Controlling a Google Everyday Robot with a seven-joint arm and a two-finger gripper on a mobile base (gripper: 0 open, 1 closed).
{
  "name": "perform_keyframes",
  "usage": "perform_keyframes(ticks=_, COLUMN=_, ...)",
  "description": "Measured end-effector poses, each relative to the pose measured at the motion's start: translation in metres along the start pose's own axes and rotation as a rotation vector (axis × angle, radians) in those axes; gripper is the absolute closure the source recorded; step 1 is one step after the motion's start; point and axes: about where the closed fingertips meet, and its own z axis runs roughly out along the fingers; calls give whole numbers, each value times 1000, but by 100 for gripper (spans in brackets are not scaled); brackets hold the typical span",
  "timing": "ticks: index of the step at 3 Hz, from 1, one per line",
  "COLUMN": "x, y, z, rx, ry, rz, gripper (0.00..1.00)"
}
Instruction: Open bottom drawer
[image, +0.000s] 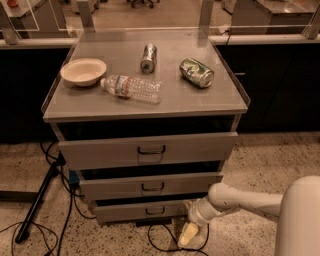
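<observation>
The bottom drawer (125, 212) sits just up and to the left of the gripper (189, 234). It is the lowest and narrowest grey front of the cabinet, close to the floor. Its small dark loop handle (155, 210) lies left of the gripper, at about the height of the wrist. The gripper hangs low beside the drawer's right end, pale yellow tips pointing down toward the speckled floor (260, 160). It is not on the handle. Whether it is parted or closed cannot be told from this view. The white arm (240, 200) runs from the gripper up and to the right into the robot's pale body (302, 220) at the edge of the view.

Above the gripper and to its left comes the mid-sized drawer front (115, 187), then the tallest drawer front (100, 151), each with a dark band above it. Higher still is the cabinet top (200, 102). On it, a green can (196, 72) lies on its side almost straight above the gripper. A silver can (148, 58), a clear water bottle (132, 88) on its side and a cream bowl (83, 71) lie further left. The bottle's cap end is near the bowl.

Black cables (162, 244) loop on the floor just left of the gripper. Far to its left a black stand leg (37, 202) slants across the floor.
</observation>
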Motion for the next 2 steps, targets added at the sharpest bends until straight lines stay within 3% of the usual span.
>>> perform_keyframes(ticks=2, x=6, y=0, z=14, rx=-6, ry=-24, rz=17, gripper=0)
